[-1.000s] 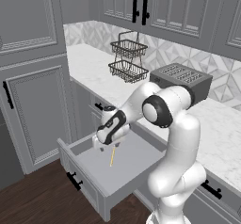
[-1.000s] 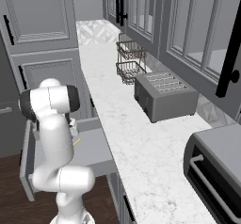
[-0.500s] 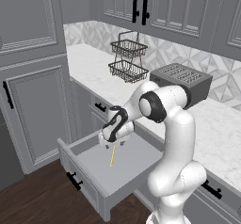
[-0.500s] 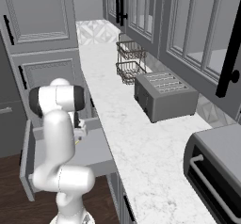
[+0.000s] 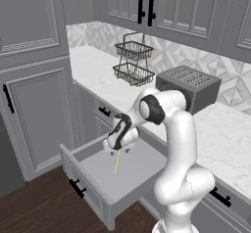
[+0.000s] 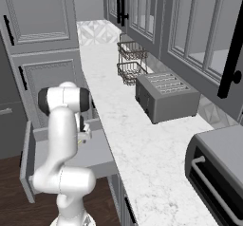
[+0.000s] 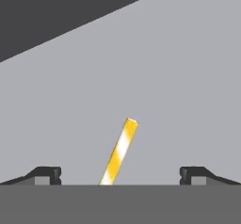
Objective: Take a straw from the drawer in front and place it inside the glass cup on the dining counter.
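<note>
Dark fingertips of the gripper (image 7: 120,177) stand spread wide w/ nothing held, low over the straw (image 5: 117,161), which lies flat on the drawer (image 5: 142,178) floor, mid-floor nearer the back edge. Risk, imo: straw's thin and flat, so closing off-centre could flick or roll it away, or tips could jam on the floor. Beyond: worktop (image 5: 220,134) w/ toaster (image 5: 188,86) and wire basket (image 5: 132,60), none in the way.
</note>
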